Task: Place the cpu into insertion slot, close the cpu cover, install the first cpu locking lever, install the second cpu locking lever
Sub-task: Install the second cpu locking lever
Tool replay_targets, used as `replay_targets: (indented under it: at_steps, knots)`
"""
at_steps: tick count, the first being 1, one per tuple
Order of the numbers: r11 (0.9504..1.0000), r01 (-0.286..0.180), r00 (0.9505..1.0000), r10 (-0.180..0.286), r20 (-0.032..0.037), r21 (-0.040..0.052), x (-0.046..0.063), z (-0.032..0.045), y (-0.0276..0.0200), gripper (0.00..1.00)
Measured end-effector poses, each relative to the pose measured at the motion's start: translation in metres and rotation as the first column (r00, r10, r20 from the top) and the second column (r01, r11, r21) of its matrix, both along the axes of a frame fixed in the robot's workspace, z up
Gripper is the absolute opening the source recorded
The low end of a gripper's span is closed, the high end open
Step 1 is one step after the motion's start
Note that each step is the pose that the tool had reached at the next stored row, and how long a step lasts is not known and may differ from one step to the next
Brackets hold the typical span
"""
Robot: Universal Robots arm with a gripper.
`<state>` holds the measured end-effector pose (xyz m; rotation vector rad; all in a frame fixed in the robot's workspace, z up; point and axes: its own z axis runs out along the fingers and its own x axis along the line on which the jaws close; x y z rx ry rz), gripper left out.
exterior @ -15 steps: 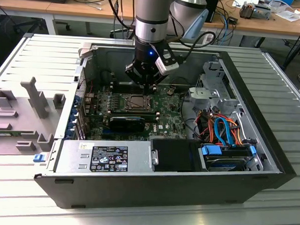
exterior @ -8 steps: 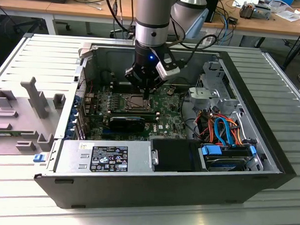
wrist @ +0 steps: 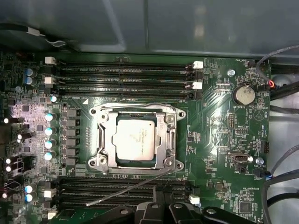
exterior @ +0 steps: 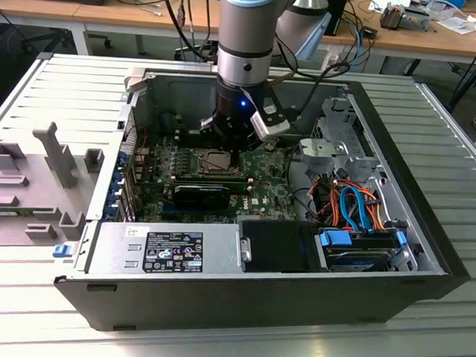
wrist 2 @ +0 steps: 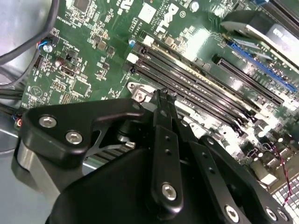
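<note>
Seated flat in the insertion slot (wrist: pixel 135 140) at the middle of the green motherboard (wrist: pixel 219 135): the cpu (wrist: pixel 135 139), framed by the cpu cover (wrist: pixel 164 140) lying closed around its grey top in the first wrist view. Just beside the socket, toward the nearer memory slots (wrist: pixel 126 189), one thin locking lever (wrist: pixel 128 187) raised at a slant, free end out over the slots; along the far edge of the socket, a second lever (wrist: pixel 135 106) close to the frame. Hovering near that raised lever, above the board: the end effector (wrist: pixel 161 198), black fingertips pressed together on nothing, seen tip-on in the second wrist view (wrist 2: pixel 164 95). Open board on both flanks of the socket, tight rows of memory slots fore and aft. In the exterior view, socket (exterior: pixel 215 160) half hidden behind the arm's wrist (exterior: pixel 240 119), inside the opened computer case (exterior: pixel 217 292) on the slatted counter (exterior: pixel 26 327); case walls and drive cage (exterior: pixel 342 139) hemming the arm on the exterior view's right.
</note>
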<state>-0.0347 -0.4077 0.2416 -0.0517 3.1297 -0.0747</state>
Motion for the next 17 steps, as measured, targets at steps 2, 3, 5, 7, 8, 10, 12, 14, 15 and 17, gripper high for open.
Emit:
replay_targets:
  at_steps: [2, 3, 5, 7, 8, 10, 12, 14, 15, 17]
  knots:
    - [0.9999, 0.0, 1.0, 0.0, -0.0011, 0.01, 0.001, -0.0031, -0.0018, 0.11]
    - [0.9999, 0.0, 1.0, 0.0, -0.0014, 0.0118, 0.002, -0.0047, -0.0023, 0.11]
    - [0.9999, 0.0, 1.0, 0.0, -0.0015, 0.0121, 0.002, -0.0079, -0.0043, 0.11]
    - [0.9999, 0.0, 1.0, 0.0, -0.0017, 0.0122, 0.002, -0.0115, -0.0064, 0.11]
    - [0.9999, 0.0, 1.0, 0.0, -0.0016, 0.0122, 0.002, -0.0126, -0.0067, 0.11]
    - [0.9999, 0.0, 1.0, 0.0, -0.0017, 0.0124, 0.002, -0.0152, -0.0067, 0.11]
    - [0.9999, 0.0, 1.0, 0.0, -0.0017, 0.0133, 0.002, -0.0184, -0.0067, 0.11]
    - [0.9999, 0.0, 1.0, 0.0, -0.0017, 0.0144, 0.001, -0.0204, -0.0067, 0.11]
    - [0.9999, 0.0, 1.0, 0.0, -0.0017, 0.0157, 0.0, -0.0218, -0.0068, 0.11]
    - [0.9999, 0.0, 1.0, 0.0, -0.0017, 0.0171, -0.003, -0.0229, -0.0068, 0.11]
